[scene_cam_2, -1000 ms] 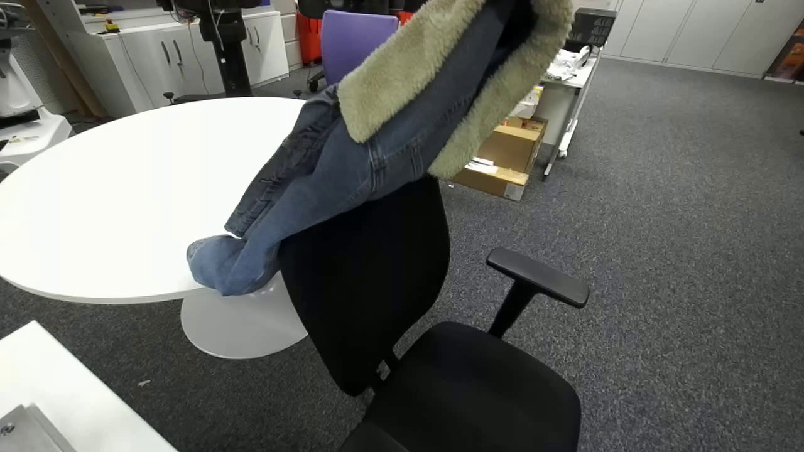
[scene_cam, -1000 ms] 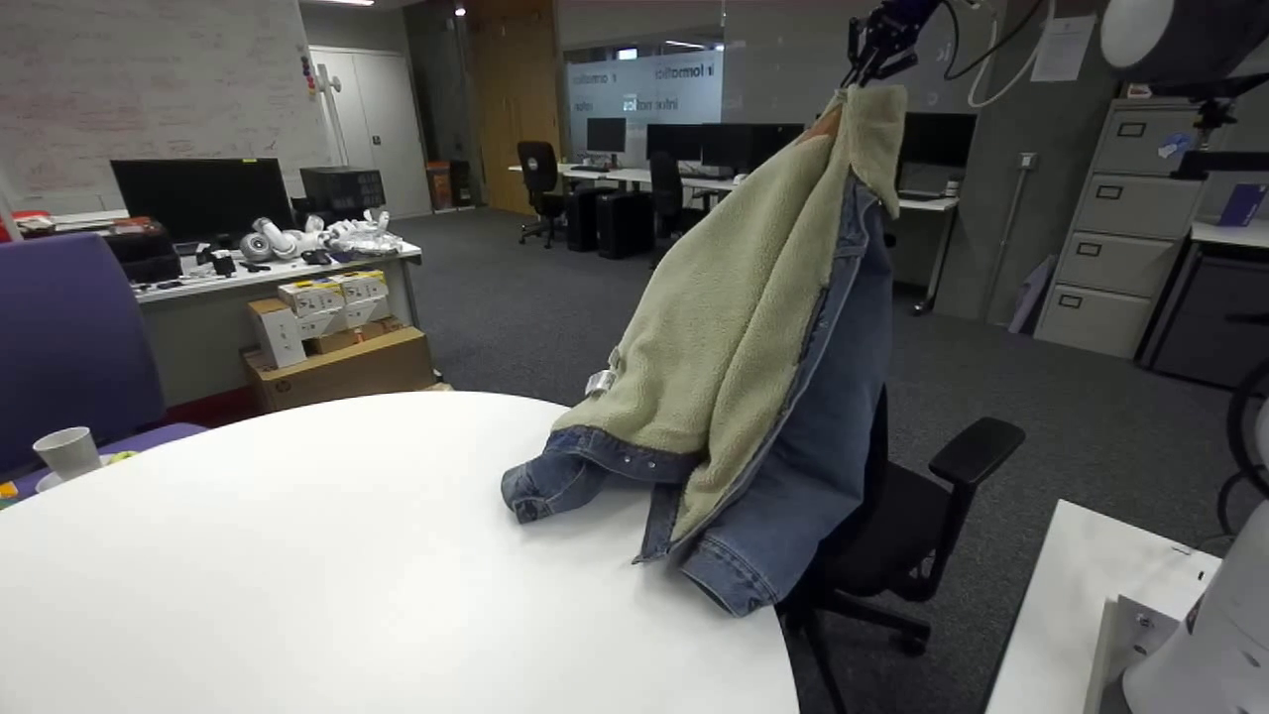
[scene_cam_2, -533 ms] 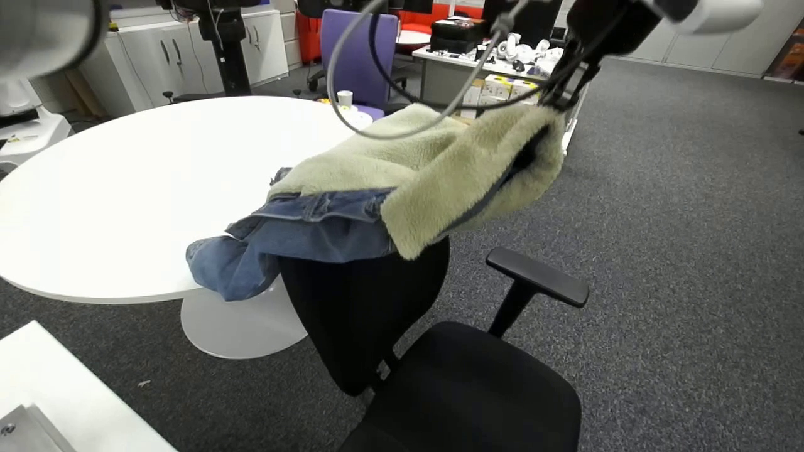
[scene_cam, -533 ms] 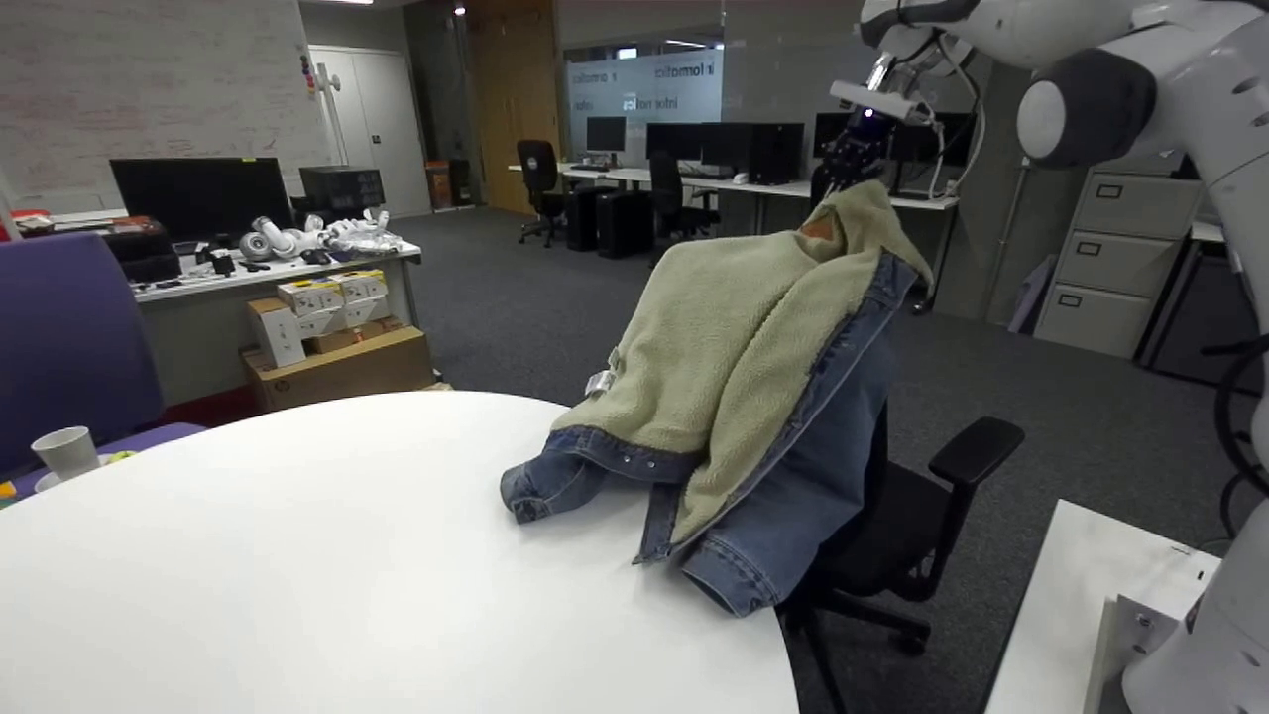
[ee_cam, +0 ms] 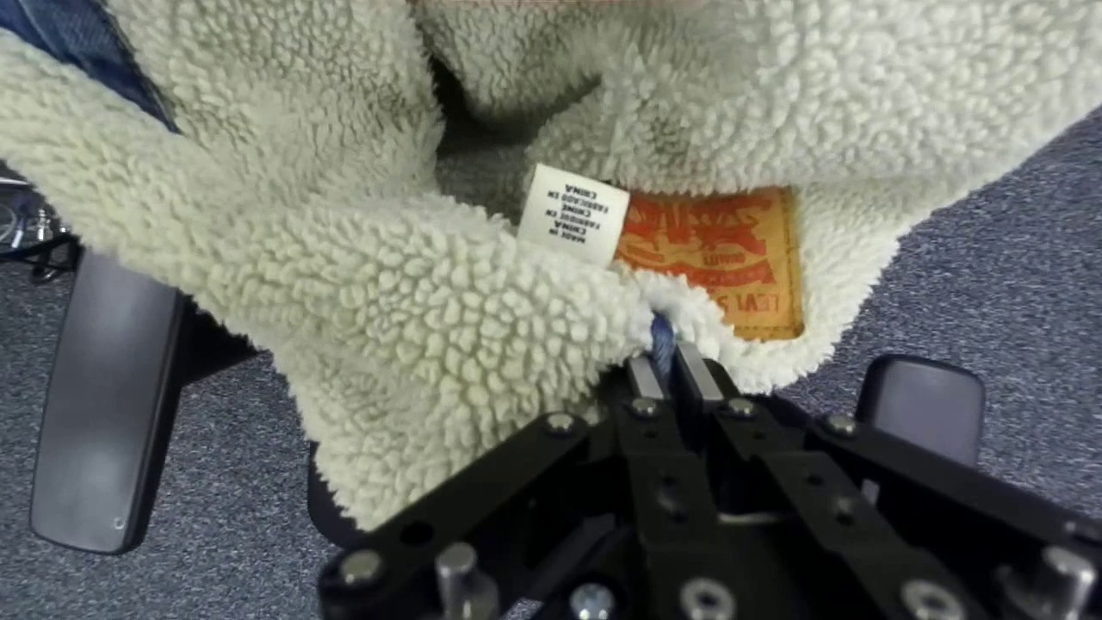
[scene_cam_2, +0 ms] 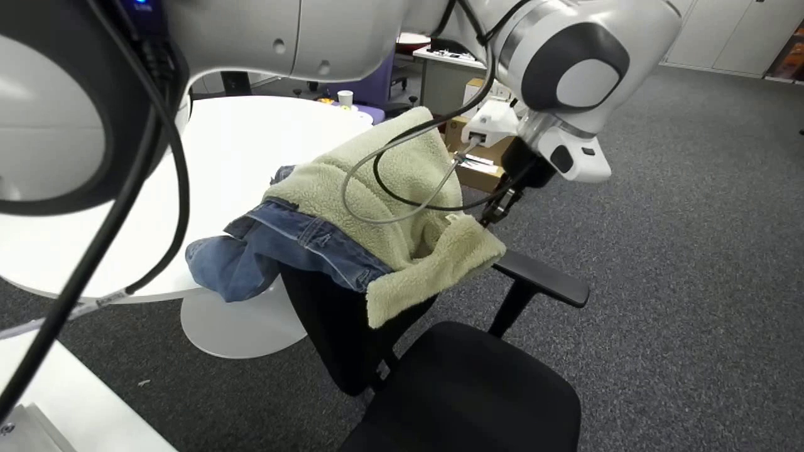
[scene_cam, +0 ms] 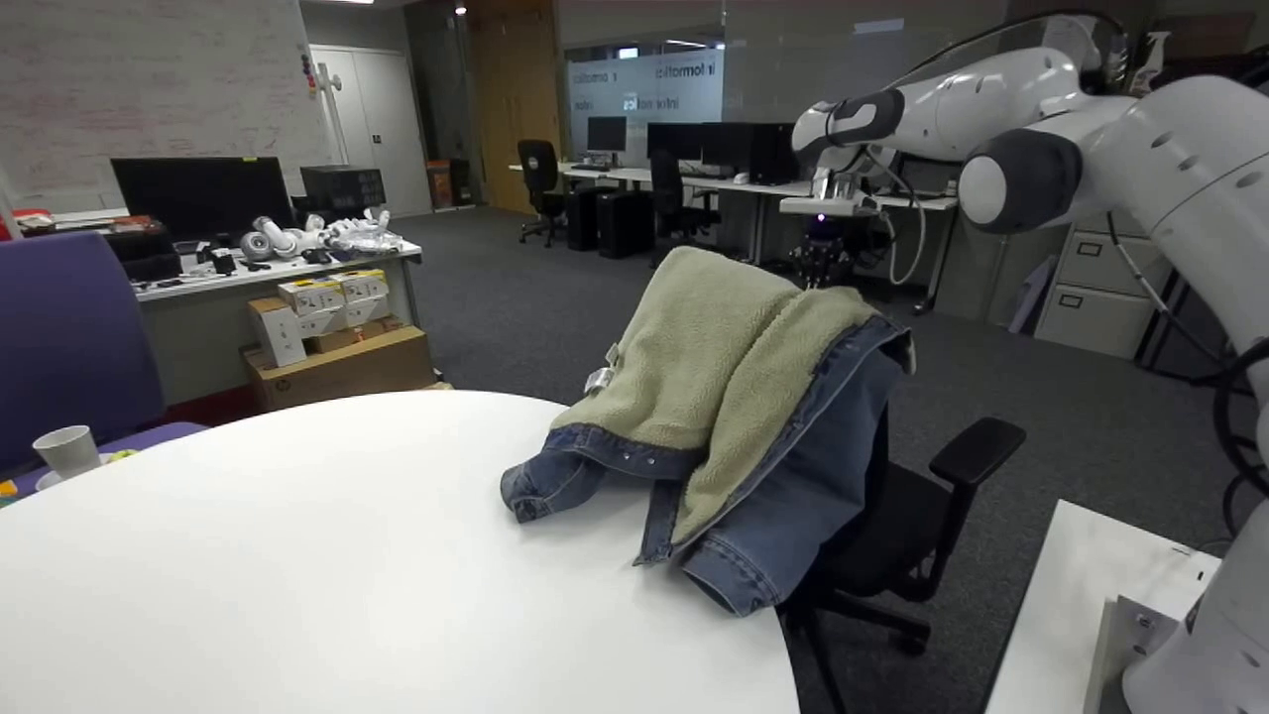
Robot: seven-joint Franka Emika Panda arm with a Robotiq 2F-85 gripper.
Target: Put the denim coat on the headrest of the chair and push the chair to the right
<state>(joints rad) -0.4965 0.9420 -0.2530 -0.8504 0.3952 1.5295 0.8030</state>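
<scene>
The denim coat (scene_cam: 714, 347) lies with its cream fleecy lining up, draped over the chair's back; it also shows in an exterior view (scene_cam_2: 345, 188). Its sleeves and hem rest on the round table. The black chair (scene_cam_2: 477, 395) stands at the table; its headrest is hidden under the coat. My gripper (scene_cam: 815, 281) is low on the seat side of the backrest; it also shows in an exterior view (scene_cam_2: 486, 221). In the wrist view the gripper (ee_cam: 673, 370) is nearly closed, with the coat's blue collar loop (ee_cam: 661, 340) between its fingertips. The collar hangs towards the seat.
The round white table (scene_cam: 347, 555) adjoins the chair's back. The chair's armrest (scene_cam_2: 540, 276) is just beyond my gripper. A white side table (scene_cam: 1100, 565) carries the arm's base. A purple chair (scene_cam: 69, 337) stands across the table. A loose cable (scene_cam_2: 402, 216) hangs before the coat.
My gripper has come down from high up, carrying the collar down over the chair's back towards the seat side. The coat's upper part has folded over; its hem and sleeves stay put.
</scene>
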